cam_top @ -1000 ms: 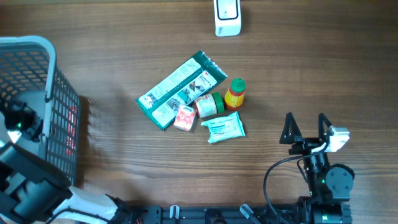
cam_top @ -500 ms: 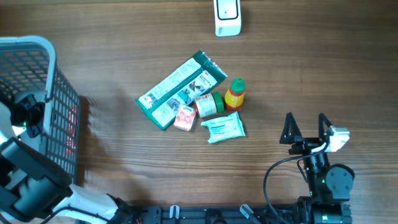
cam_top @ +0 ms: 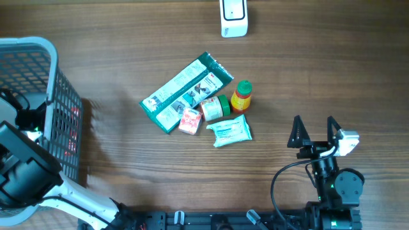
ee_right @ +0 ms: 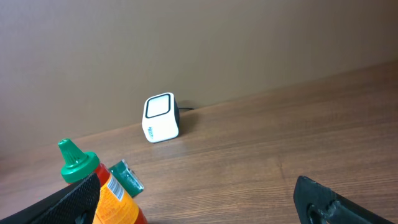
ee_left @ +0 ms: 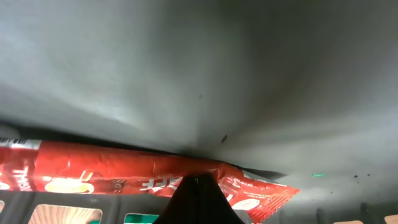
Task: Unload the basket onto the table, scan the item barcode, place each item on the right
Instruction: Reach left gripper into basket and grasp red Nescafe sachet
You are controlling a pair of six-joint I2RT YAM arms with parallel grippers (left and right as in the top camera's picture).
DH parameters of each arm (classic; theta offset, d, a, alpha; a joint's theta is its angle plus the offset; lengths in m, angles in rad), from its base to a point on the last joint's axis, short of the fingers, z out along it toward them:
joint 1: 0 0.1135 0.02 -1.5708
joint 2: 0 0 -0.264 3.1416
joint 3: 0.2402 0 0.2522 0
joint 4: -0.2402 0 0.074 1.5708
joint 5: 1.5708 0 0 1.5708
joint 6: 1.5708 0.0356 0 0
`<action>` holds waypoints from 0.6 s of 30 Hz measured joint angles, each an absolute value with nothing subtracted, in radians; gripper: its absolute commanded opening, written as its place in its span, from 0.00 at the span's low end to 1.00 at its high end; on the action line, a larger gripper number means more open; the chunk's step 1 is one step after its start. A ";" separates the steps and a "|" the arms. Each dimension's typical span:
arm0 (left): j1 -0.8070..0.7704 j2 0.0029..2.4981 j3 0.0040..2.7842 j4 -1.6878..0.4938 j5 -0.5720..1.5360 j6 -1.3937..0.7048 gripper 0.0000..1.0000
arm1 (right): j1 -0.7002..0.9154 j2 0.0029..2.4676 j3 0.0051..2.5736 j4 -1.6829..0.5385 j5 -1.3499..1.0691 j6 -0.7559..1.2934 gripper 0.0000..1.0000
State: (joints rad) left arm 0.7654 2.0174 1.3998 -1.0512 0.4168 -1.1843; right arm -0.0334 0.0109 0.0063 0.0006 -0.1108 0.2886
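Observation:
In the left wrist view my left gripper (ee_left: 198,186) is shut, its black fingertips pinched on the edge of a red foil packet (ee_left: 118,176) that lies against the grey basket wall (ee_left: 199,74). From overhead, the left gripper (cam_top: 29,119) reaches down inside the grey mesh basket (cam_top: 39,45) at the far left. The white barcode scanner (cam_top: 234,17) stands at the table's far edge, also seen as the scanner (ee_right: 161,117) in the right wrist view. My right gripper (cam_top: 314,133) stands open and holds nothing at the front right.
A pile lies mid-table: a long green package (cam_top: 185,92), a green-capped orange bottle (cam_top: 241,96), a white jar with a green lid (cam_top: 216,107), a small red-and-white box (cam_top: 190,120) and a white wipes packet (cam_top: 230,130). The bottle (ee_right: 102,190) is close to the right gripper's left finger.
The left gripper has closed from open onto the red packet, and the left arm has shifted slightly inside the basket. The right arm has not moved.

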 measured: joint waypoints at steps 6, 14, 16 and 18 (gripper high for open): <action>0.803 2.018 1.434 -1.104 0.287 -1.173 0.04 | -0.033 0.011 0.006 0.001 -0.111 0.289 1.00; 0.871 1.975 1.535 -1.257 0.082 -1.158 0.04 | -0.033 0.011 0.006 0.001 -0.111 0.289 1.00; 0.871 1.912 1.536 -1.251 0.071 -1.133 0.05 | -0.033 0.011 0.006 0.001 -0.111 0.289 1.00; 0.871 1.814 1.538 -1.201 0.065 -1.060 0.50 | -0.033 0.011 0.006 0.001 -0.111 0.289 1.00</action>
